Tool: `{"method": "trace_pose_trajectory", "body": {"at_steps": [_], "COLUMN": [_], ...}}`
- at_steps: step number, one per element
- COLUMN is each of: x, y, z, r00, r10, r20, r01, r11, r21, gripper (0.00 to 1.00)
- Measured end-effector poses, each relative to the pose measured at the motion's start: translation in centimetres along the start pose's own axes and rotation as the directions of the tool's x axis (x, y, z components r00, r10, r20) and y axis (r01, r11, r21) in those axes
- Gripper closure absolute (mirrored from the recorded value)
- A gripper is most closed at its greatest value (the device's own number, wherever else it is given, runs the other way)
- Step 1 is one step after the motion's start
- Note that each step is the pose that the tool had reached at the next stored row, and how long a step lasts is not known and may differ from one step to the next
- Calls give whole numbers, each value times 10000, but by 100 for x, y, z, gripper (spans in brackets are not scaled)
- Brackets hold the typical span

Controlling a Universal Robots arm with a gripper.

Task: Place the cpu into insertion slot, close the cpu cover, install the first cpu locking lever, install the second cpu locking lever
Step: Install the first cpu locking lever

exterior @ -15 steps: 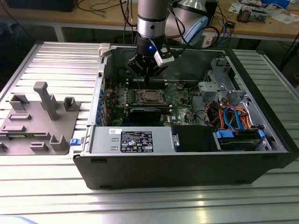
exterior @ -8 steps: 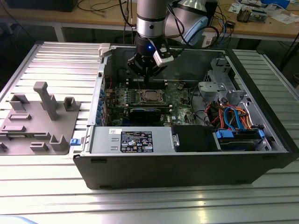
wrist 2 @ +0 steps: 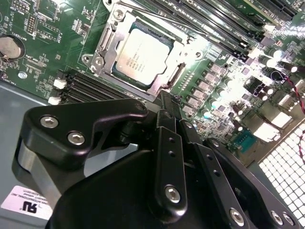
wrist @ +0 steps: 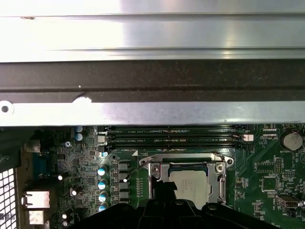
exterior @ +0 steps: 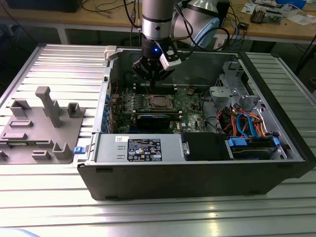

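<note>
The cpu lies flat in the insertion slot on the green board, its silver-grey top showing through the window of the cpu cover. The cover lies down over it. A thin metal lever rod runs along one edge of the frame. My gripper hovers just above the socket's edge with its black fingers pressed together and nothing between them. From the exterior view the gripper hangs inside the open case, a little behind the cpu. The first wrist view shows the cpu, the cover and the gripper.
The open computer case stands on a ribbed metal table. Long memory slots run beside the socket. A black graphics card lies in front of it, with bundled cables and drive bays at the exterior view's right. A grey fixture sits at its left.
</note>
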State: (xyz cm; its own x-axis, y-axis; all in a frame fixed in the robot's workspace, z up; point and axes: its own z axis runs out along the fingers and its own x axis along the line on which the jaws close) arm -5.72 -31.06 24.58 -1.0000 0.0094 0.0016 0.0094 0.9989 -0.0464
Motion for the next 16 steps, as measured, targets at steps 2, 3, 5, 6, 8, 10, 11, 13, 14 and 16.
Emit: {"method": "trace_pose_trajectory", "body": {"at_steps": [2, 3, 5, 6, 8, 10, 11, 13, 14, 16], "x": [16, 24, 37, 47, 66, 91, 99, 117, 127, 148], "y": [0, 0, 1, 2, 6, 11, 13, 16, 18, 23], "z": [0, 0, 0, 0, 0, 0, 0, -1, -1, -1], "r00": [10000, 10000, 10000, 10000, 10000, 10000, 10000, 10000, 10000, 10000], "r10": [-1, -1, -3, -3, -5, -8, -9, -9, -10, -14], "r20": [-1, 0, 0, 0, 0, 0, 0, 0, 0, 0], "r01": [1, 1, 3, 3, 5, 8, 9, 9, 10, 14], "r11": [10000, 10000, 10000, 10000, 10000, 10000, 10000, 10000, 10000, 10000], "r21": [1, 1, 1, 0, 0, 0, 0, 1, 1, 0], "gripper": [89, 89, 89, 89, 89, 89, 89, 89, 89, 89]}}
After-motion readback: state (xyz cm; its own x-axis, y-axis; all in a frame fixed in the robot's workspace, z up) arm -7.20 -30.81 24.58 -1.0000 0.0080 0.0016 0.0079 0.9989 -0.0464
